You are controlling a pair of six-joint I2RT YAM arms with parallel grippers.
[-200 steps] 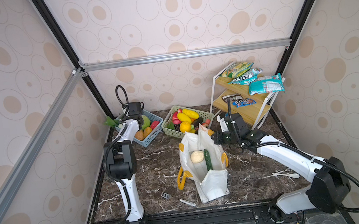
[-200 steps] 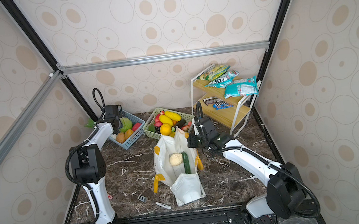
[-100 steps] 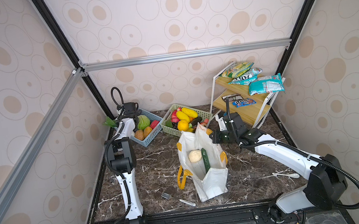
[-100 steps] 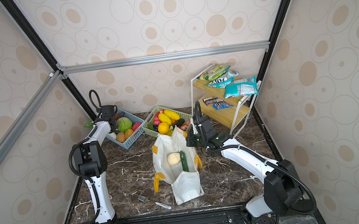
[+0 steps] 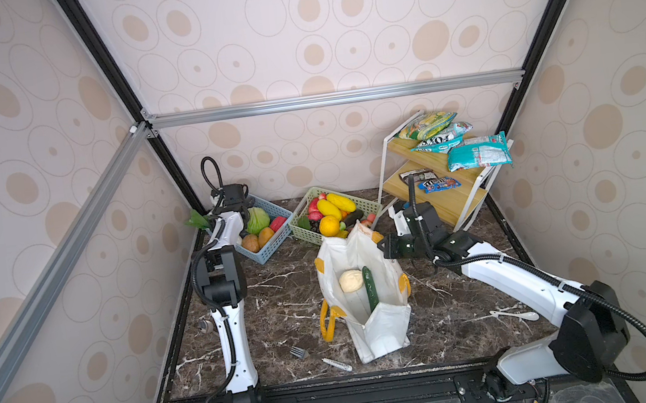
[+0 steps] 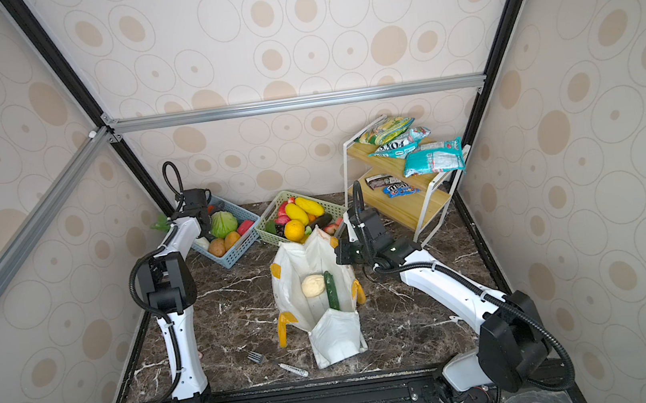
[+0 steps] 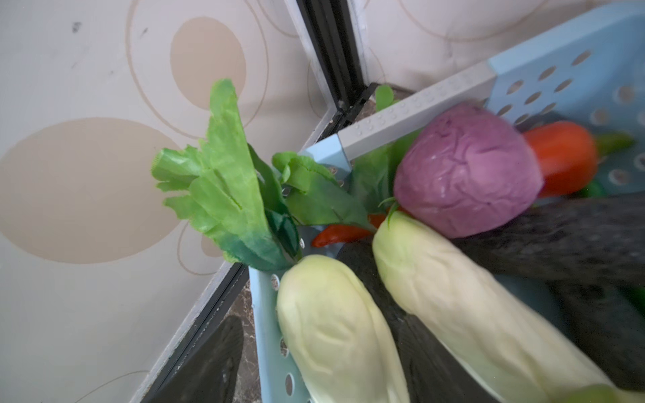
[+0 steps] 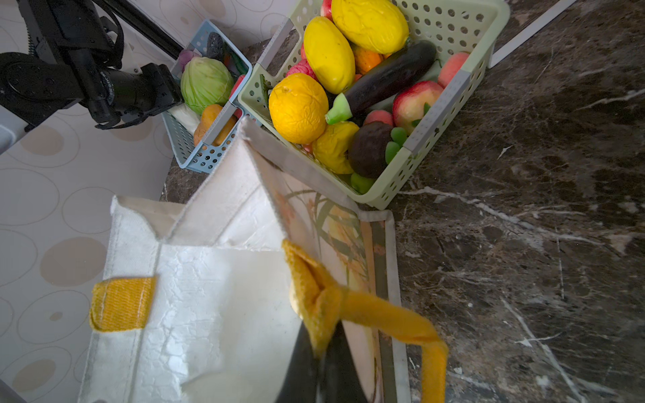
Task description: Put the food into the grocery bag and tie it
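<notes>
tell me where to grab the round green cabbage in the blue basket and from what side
Across its widest middle, coming down from above. The cabbage is a ball sitting in the blue basket; walls and neighbouring produce block its sides, only the top is bare.

A dark marble tabletop point(image 5: 275, 300) fills the lower middle of both top views. At its upper left sits a blue basket point(image 5: 271, 250), with a green basket point(image 5: 372, 207) just right of it. A wooden shelf point(image 5: 453, 199) stands at the upper right, holding snack packets point(image 5: 478, 152). A fork point(image 5: 299, 352) and marker point(image 5: 336, 364) lie near the bottom edge, and a white spoon point(image 5: 515, 315) lies at lower right.
</notes>
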